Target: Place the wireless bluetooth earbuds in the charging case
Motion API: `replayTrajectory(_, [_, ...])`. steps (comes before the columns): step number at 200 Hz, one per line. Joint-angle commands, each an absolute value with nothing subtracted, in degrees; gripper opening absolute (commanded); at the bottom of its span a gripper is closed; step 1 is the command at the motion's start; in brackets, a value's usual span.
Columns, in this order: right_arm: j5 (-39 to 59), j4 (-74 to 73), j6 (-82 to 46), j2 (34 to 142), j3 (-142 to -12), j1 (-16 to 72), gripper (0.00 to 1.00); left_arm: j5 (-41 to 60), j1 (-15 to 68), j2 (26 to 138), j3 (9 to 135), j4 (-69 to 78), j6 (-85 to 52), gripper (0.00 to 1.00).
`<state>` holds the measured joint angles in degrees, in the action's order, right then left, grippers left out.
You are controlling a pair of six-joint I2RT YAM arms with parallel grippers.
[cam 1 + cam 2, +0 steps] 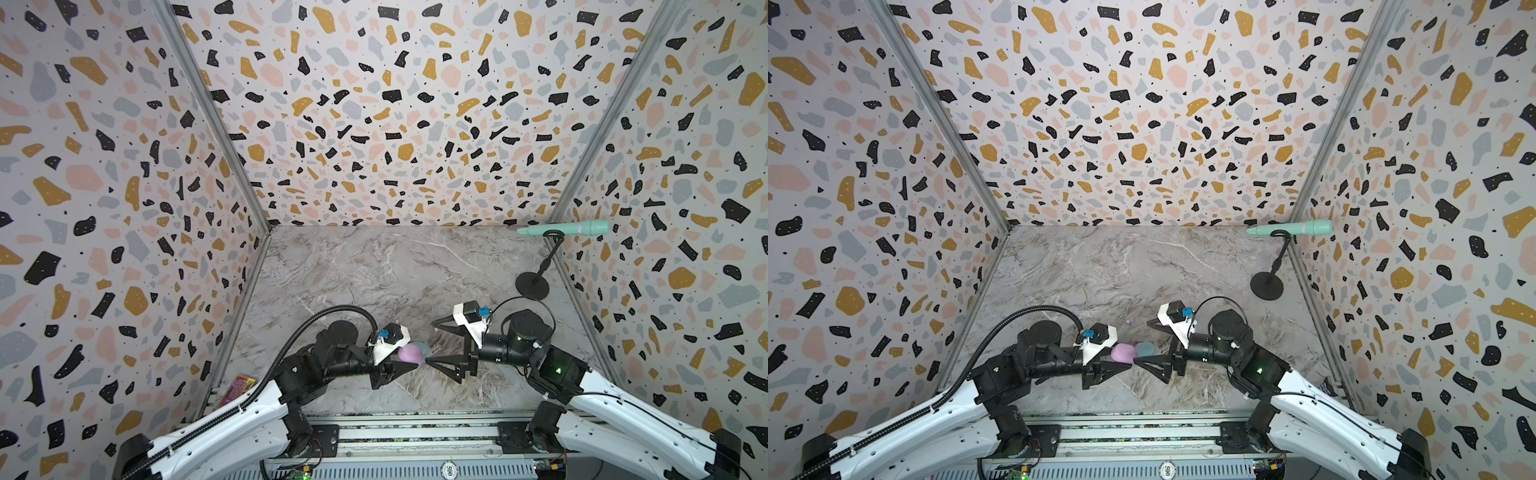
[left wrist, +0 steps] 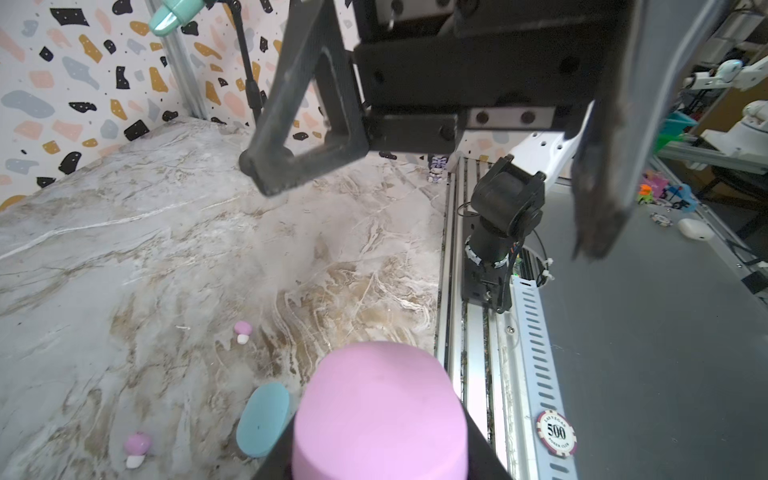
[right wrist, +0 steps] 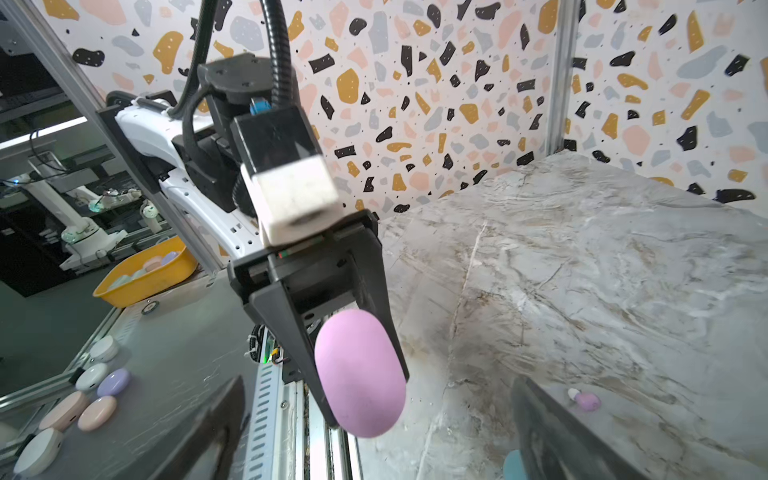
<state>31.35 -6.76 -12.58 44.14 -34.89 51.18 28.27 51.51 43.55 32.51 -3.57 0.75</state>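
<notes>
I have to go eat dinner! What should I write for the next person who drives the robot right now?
Left hand: shut on the pink case, held above the table; the case looks closed.
Right hand: open, empty, facing the pink case.
Blue case: lies closed on the table, close to the left hand.
Pink earbuds: two, loose on the table. No blue earbuds in sight.
Done: pink case picked up.
Left: open the case and put the earbuds in. None can be seen in a case yet.
</notes>
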Motion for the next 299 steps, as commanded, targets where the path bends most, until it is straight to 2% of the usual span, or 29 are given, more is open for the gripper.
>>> replayTrajectory(1, [32.51,-8.97,-11.59,43.33,-34.06,52.92,1.00,31.82,51.81,41.78,30.63,0.20,-0.79,0.00])
replayTrajectory(98, [27.33,-8.95,-8.35,46.23,-33.55,58.33,0.95,33.99,51.79,40.28,29.19,2.62,-1.22,0.00])
replayTrajectory(213, [24.98,-10.08,-7.63,48.07,-32.52,58.36,0.92,36.96,51.81,40.26,29.09,3.02,-1.64,0.00])
replayTrajectory(299, [18.48,-9.44,-8.35,48.25,-32.67,57.85,0.91,37.86,51.77,40.28,28.83,3.23,-1.76,0.00])
